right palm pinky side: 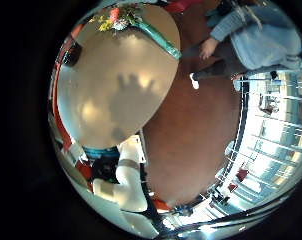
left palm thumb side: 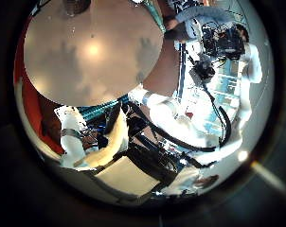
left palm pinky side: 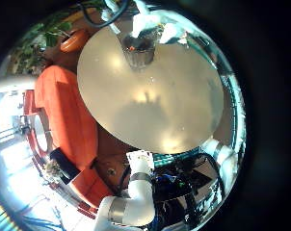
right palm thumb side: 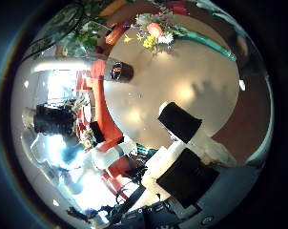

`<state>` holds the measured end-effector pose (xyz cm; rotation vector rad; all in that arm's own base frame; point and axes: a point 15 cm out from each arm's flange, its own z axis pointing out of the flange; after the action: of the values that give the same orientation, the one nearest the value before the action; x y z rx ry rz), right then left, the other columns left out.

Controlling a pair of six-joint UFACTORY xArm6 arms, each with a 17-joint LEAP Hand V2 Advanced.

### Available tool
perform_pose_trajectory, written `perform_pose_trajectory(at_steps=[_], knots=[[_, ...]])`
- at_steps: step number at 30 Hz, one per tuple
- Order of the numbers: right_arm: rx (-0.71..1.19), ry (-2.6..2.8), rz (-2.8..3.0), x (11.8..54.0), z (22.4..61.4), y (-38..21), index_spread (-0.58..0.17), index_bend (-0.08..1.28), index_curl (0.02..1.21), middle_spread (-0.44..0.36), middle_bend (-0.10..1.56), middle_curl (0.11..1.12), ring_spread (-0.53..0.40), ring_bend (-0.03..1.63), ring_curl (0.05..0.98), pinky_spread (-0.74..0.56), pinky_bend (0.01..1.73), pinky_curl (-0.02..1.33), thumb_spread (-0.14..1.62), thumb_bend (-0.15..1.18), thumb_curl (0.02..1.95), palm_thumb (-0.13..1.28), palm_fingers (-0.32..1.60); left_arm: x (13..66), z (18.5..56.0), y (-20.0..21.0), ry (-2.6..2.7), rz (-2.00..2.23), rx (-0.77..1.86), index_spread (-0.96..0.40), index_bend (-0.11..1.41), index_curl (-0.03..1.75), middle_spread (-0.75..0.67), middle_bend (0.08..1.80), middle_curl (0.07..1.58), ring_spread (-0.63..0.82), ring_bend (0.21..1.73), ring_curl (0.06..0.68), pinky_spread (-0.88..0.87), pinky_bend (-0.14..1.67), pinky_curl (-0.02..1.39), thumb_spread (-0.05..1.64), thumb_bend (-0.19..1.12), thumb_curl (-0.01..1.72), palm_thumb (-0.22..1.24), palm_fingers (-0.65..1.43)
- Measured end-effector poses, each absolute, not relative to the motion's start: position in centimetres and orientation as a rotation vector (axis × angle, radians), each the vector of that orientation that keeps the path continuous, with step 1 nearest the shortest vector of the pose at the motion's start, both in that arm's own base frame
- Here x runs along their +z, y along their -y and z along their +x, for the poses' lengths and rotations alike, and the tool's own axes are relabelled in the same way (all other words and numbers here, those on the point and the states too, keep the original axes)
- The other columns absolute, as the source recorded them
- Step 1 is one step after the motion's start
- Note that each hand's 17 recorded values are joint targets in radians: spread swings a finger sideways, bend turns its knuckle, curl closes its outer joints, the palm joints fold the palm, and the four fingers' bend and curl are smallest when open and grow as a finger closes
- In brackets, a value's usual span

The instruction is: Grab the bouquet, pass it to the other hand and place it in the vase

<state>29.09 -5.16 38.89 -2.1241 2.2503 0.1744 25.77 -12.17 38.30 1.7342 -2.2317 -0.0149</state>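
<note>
One bouquet on table, far from fingers

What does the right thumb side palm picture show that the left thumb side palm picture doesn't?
Only the right thumb side palm view shows the flowers of the bouquet, lying at the far edge of the round table, and the whole dark vase standing on the table near the orange seat. Only the left thumb side palm view shows a white robot arm bending beside the table, with just the base of the vase and a strip of the bouquet's wrapping at the top edge of the tabletop it sees. Both show the same round table and parts of the robot's own white and black body.
</note>
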Motion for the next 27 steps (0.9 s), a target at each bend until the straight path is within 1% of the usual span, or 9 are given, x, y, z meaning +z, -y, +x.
perform_pose_trajectory(at_steps=[4, 7, 9, 12, 14, 16, 20, 23, 27], knots=[[0.197, -2.260, -2.127, 38.5, 29.2, 5.4, -0.379, 0.19, 0.39, -0.004, 0.34, 0.38, 0.100, 0.59, 0.120, 0.43, 0.41, 0.09, 1.19, -0.02, 0.40, 0.58, 0.41, 38.7, 26.3, 12.5, 2.225, 1.731, 0.006, 0.16, 0.17, 0.32, 0.46, 0.19, 0.32, 0.55, 0.46, 0.207, 0.53, 0.20, 0.32, 1.06, -0.02, 0.36, 0.42, 0.09], [0.199, -2.262, -2.128, 38.5, 29.1, 5.6, -0.386, 0.18, 0.38, -0.042, 0.35, 0.39, 0.091, 0.59, 0.120, 0.43, 0.40, 0.10, 1.20, -0.02, 0.40, 0.58, 0.43, 39.0, 26.6, 12.9, 2.217, 1.723, 0.027, 0.16, 0.17, 0.32, 0.46, 0.19, 0.32, 0.55, 0.46, 0.207, 0.53, 0.20, 0.32, 1.06, -0.03, 0.36, 0.41, 0.09], [0.187, -2.265, -2.138, 38.5, 29.0, 6.0, -0.379, 0.19, 0.38, -0.031, 0.35, 0.38, 0.084, 0.58, 0.120, 0.43, 0.39, 0.10, 1.20, -0.02, 0.39, 0.58, 0.43, 39.0, 26.5, 13.0, 2.213, 1.716, 0.030, 0.16, 0.17, 0.32, 0.46, 0.19, 0.32, 0.55, 0.46, 0.207, 0.53, 0.20, 0.32, 1.06, -0.03, 0.36, 0.41, 0.09], [0.176, -2.282, -2.122, 38.4, 29.0, 7.1, -0.391, 0.18, 0.37, -0.058, 0.35, 0.38, 0.066, 0.60, 0.125, 0.42, 0.40, 0.11, 1.20, -0.02, 0.39, 0.57, 0.45, 39.2, 26.1, 13.3, 2.218, 1.699, 0.037, 0.16, 0.17, 0.32, 0.46, 0.19, 0.32, 0.55, 0.46, 0.207, 0.53, 0.20, 0.33, 1.06, -0.02, 0.36, 0.41, 0.08], [0.186, -2.311, -2.091, 38.0, 29.1, 8.1, -0.374, 0.17, 0.37, -0.054, 0.35, 0.38, 0.050, 0.61, 0.128, 0.41, 0.41, 0.11, 1.21, -0.02, 0.39, 0.56, 0.48, 39.3, 25.8, 13.5, 2.225, 1.684, 0.031, 0.16, 0.17, 0.32, 0.46, 0.19, 0.32, 0.55, 0.46, 0.208, 0.53, 0.20, 0.33, 1.06, -0.02, 0.36, 0.41, 0.08], [0.204, -2.333, -2.069, 37.6, 29.6, 9.1, -0.364, 0.15, 0.36, -0.053, 0.34, 0.38, 0.033, 0.65, 0.139, 0.41, 0.43, 0.12, 1.20, -0.03, 0.38, 0.54, 0.50, 39.3, 25.5, 13.7, 2.240, 1.664, 0.018, 0.16, 0.17, 0.32, 0.46, 0.19, 0.32, 0.55, 0.46, 0.208, 0.53, 0.20, 0.33, 1.06, -0.02, 0.36, 0.41, 0.08], [0.257, -2.388, -2.009, 36.9, 31.1, 11.1, -0.347, 0.12, 0.32, -0.056, 0.38, 0.39, -0.048, 0.81, 0.178, 0.37, 0.47, 0.11, 1.19, -0.03, 0.37, 0.47, 0.60, 39.2, 24.9, 14.0, 2.287, 1.627, -0.023, 0.15, 0.17, 0.32, 0.46, 0.19, 0.32, 0.55, 0.46, 0.209, 0.53, 0.20, 0.33, 1.06, -0.02, 0.35, 0.41, 0.08], [0.332, -2.433, -1.972, 35.5, 33.0, 12.9, -0.318, 0.13, 0.31, -0.057, 0.40, 0.40, -0.082, 0.87, 0.204, 0.34, 0.50, 0.12, 1.18, -0.03, 0.36, 0.45, 0.59, 39.4, 24.7, 14.0, 2.311, 1.605, -0.035, 0.15, 0.17, 0.32, 0.46, 0.19, 0.32, 0.55, 0.46, 0.209, 0.53, 0.20, 0.33, 1.06, -0.02, 0.35, 0.41, 0.08], [0.375, -2.499, -1.902, 34.6, 35.5, 14.8, -0.279, 0.14, 0.29, -0.061, 0.44, 0.42, -0.121, 0.91, 0.224, 0.29, 0.56, 0.12, 1.17, -0.03, 0.36, 0.43, 0.56, 39.2, 24.7, 14.4, 2.336, 1.557, -0.037, 0.15, 0.17, 0.32, 0.46, 0.19, 0.32, 0.55, 0.46, 0.209, 0.53, 0.20, 0.33, 1.06, -0.02, 0.35, 0.41, 0.08]])
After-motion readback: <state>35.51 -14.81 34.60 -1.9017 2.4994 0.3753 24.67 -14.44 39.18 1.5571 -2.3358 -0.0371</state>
